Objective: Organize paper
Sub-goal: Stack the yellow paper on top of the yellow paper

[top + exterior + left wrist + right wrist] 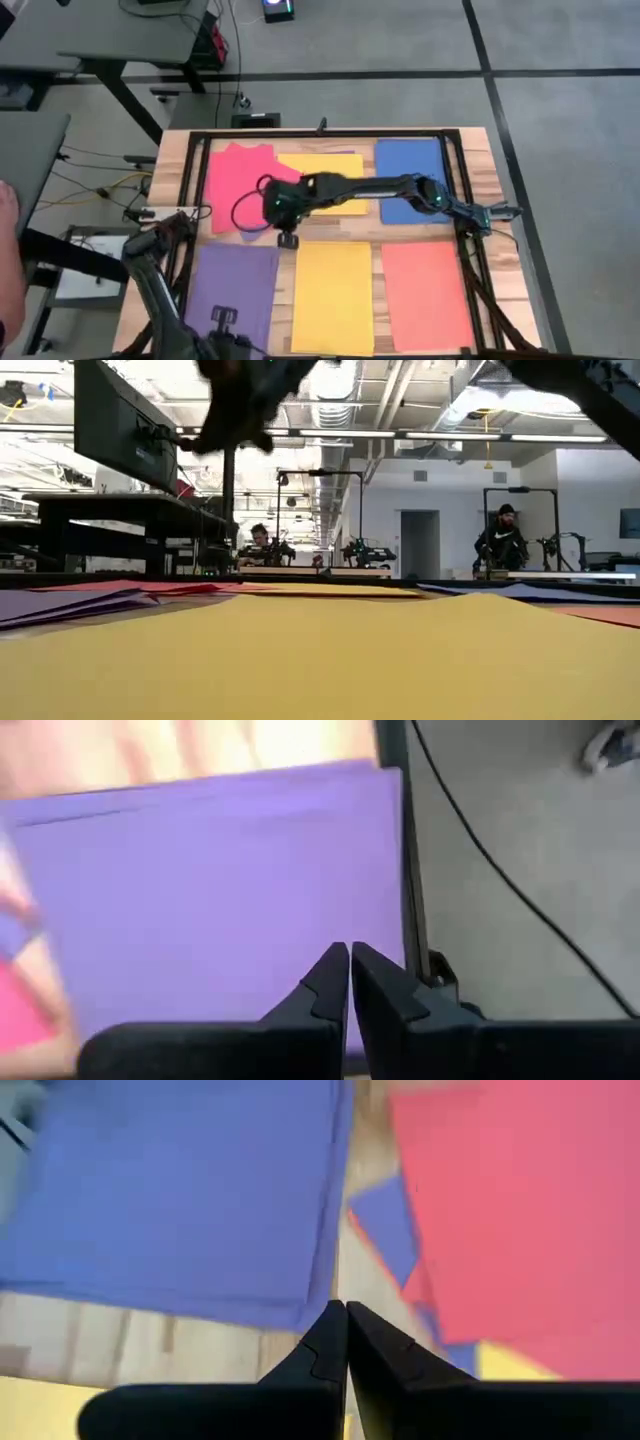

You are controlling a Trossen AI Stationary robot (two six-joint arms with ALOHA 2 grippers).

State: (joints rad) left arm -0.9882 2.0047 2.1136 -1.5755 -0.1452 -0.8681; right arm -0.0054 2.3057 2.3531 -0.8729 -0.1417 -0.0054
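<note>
The paper lies in six stacks on the wooden table. A red stack (243,185), a yellow one (330,170) and a blue one (410,168) lie along the far side. A purple stack (235,290), a yellow-orange one (333,295) and an orange-red one (425,295) lie along the near side. My right gripper (287,238) reaches across from the right. It hangs shut and holds nothing, above bare wood between the purple sheet (180,1200) and the red sheet (520,1210). My left gripper (349,952) is shut over the purple stack (200,900) by the table's near edge.
A black frame (320,133) runs around the table's edges. A purple sheet's corner (390,1230) sticks out from under the red stack. In the low view the right arm (240,400) hangs well above the sheets. People sit at benches far behind the table.
</note>
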